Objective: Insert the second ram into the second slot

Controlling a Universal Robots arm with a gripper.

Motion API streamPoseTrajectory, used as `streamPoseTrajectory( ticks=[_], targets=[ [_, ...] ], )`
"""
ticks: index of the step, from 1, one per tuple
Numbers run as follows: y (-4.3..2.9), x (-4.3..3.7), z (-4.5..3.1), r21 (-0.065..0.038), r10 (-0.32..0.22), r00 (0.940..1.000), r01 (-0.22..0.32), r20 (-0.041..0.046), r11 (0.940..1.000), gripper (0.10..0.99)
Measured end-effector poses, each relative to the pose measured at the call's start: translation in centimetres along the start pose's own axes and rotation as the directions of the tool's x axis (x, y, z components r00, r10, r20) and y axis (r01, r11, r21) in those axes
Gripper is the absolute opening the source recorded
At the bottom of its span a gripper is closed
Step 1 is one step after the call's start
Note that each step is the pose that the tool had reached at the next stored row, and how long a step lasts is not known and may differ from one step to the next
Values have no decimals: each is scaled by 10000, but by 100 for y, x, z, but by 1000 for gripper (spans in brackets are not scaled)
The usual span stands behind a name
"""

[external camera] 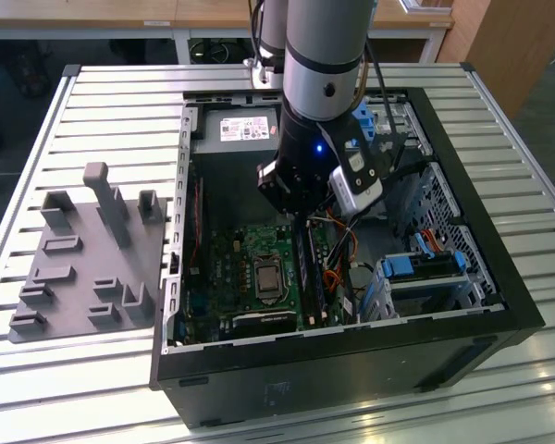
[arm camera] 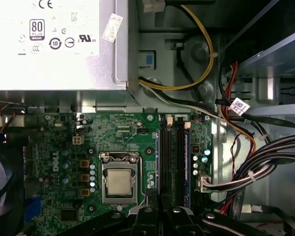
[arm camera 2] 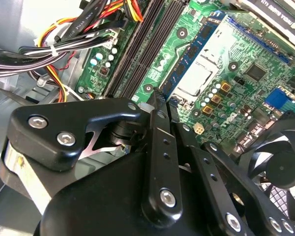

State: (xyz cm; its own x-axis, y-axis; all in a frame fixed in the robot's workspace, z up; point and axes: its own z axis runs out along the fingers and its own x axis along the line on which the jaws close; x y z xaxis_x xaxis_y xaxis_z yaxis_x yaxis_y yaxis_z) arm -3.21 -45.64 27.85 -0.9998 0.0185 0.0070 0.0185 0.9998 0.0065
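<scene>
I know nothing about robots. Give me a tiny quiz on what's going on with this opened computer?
1. True or false: the computer case has its side panel on.
2. The gripper is nearest to: A the fan, B the memory slots, C the power supply.
3. Fill in: the grey tray lies to the exterior view's ____ of the case.
Key: 1 false; 2 B; 3 left.

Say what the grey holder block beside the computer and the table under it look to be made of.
The holder block looks like matte grey plastic, perhaps printed: dull, even colour, blocky posts. The table looks like bare aluminium slats: pale silvery ribs that catch light.
</scene>
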Motion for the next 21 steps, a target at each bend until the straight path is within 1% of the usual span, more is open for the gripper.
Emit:
streamPoseTrajectory(
  ticks=[11,21],
  targets=[
    [0,0,60,0,0,10000,0,-4,10000,137],
    [-1,-1,93,0,0,10000,0,-4,10000,137]
  ],
)
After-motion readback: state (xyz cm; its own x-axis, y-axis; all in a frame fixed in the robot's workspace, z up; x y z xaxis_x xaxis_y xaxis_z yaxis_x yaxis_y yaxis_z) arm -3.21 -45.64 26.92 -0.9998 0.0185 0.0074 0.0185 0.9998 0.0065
